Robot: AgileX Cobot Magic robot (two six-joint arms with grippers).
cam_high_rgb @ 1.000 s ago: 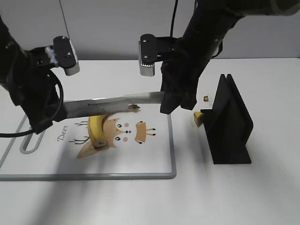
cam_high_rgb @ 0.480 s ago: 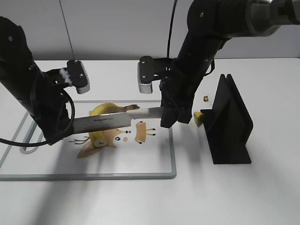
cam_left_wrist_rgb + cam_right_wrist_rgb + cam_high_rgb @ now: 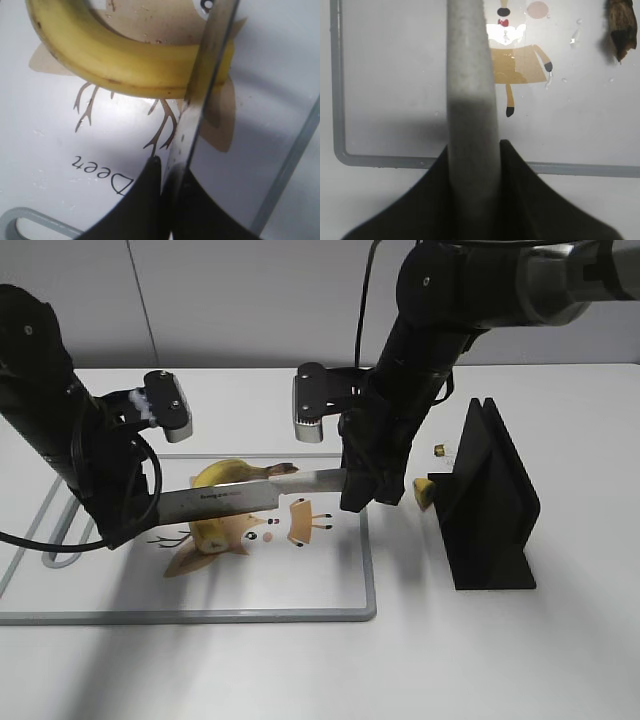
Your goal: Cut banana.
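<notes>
Lying on the white cutting board (image 3: pixel 330 590), the banana (image 3: pixel 225 475) curved across the deer print (image 3: pixel 245 530), its dark stem tip (image 3: pixel 620 25) pointing toward the right arm. A long knife (image 3: pixel 250 498) spanned the board between the two arms and crossed over the banana near its blunt end; in the left wrist view the blade (image 3: pixel 202 85) stood on edge against the yellow peel close to that end. The right gripper (image 3: pixel 472 165) had its fingers closed on the knife's pale handle (image 3: pixel 470 90). The left gripper (image 3: pixel 167 200) pinched the blade's far end between its dark fingers (image 3: pixel 135 210). To the right of the board, a small banana chunk (image 3: pixel 424 492) lay on the table (image 3: pixel 500 660) just beside a black stand (image 3: pixel 490 500).
</notes>
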